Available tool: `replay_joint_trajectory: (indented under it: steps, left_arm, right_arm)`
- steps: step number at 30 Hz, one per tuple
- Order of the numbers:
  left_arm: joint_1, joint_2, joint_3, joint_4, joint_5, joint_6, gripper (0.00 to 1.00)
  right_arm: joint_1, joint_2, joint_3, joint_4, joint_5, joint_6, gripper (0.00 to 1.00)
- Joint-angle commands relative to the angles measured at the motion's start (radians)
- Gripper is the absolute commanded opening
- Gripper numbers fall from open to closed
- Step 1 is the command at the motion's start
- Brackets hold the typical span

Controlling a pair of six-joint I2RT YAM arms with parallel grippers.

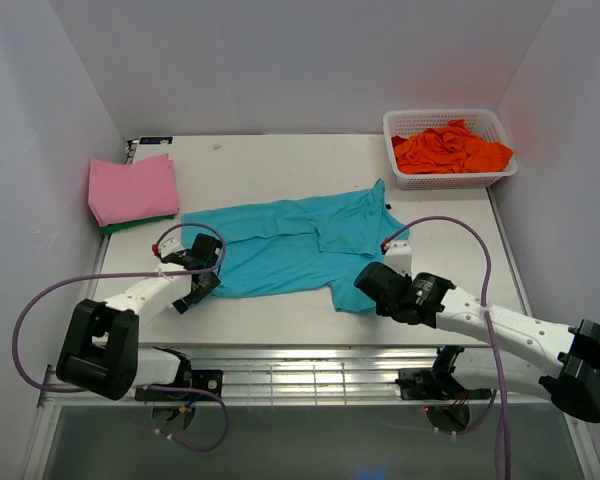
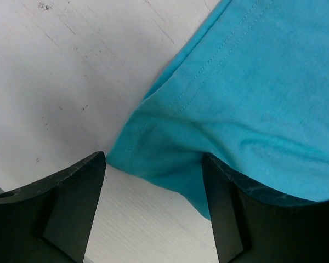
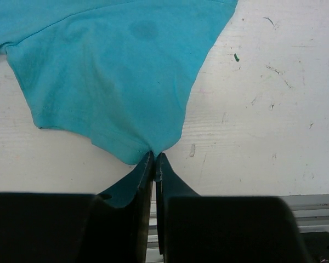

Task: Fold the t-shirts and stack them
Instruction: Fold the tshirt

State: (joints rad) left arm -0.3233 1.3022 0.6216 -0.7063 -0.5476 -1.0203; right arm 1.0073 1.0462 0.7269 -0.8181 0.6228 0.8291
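Top external view, teal t-shirt [image 1: 290,245] spread flat across the middle of the table [image 1: 280,160], its near-right corner pinched in the closed right gripper [image 3: 154,156], its near-left corner between the parted fingers of the left gripper [image 2: 153,164], folded pink shirt [image 1: 132,188] far left, orange shirts [image 1: 450,148] in the basket [image 1: 400,122] far right.

One teal t-shirt [image 1: 290,245] at centre; one folded pile at 10 o'clock, pink t-shirt [image 1: 132,188] over green t-shirt [image 1: 130,226]; one basket [image 1: 450,181] at 1 o'clock with orange t-shirts [image 1: 450,150] (number indistinguishable); two grippers: left gripper [image 2: 152,159], right gripper [image 3: 154,156].
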Motion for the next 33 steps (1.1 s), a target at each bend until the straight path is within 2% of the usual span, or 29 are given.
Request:
replay_joint_trajectory:
  steps: [1, 6, 20, 23, 28, 33]
  left_arm:
    - [0.023, 0.014, -0.016, 0.039, 0.040, 0.031, 0.81]
    - [0.027, 0.016, -0.028, 0.041, 0.044, 0.026, 0.72]
    - [0.026, -0.176, 0.021, -0.104, 0.031, -0.018, 0.72]
    - [0.024, -0.198, 0.017, -0.124, 0.028, -0.034, 0.69]
    - [0.024, -0.152, 0.009, -0.125, 0.051, -0.044, 0.63]
    - [0.024, -0.132, 0.006, -0.120, 0.054, -0.044, 0.62]
  right_arm:
    - [-0.004, -0.017, -0.001, -0.027, 0.034, 0.019, 0.08]
    - [-0.004, -0.009, 0.002, -0.036, 0.034, 0.022, 0.08]
    - [-0.004, 0.020, 0.019, -0.046, 0.025, 0.019, 0.08]
    - [-0.004, 0.012, 0.017, -0.044, 0.022, 0.016, 0.08]
    - [-0.004, -0.009, 0.017, -0.044, 0.020, 0.013, 0.08]
    - [-0.004, -0.032, 0.009, -0.052, 0.026, 0.019, 0.08]
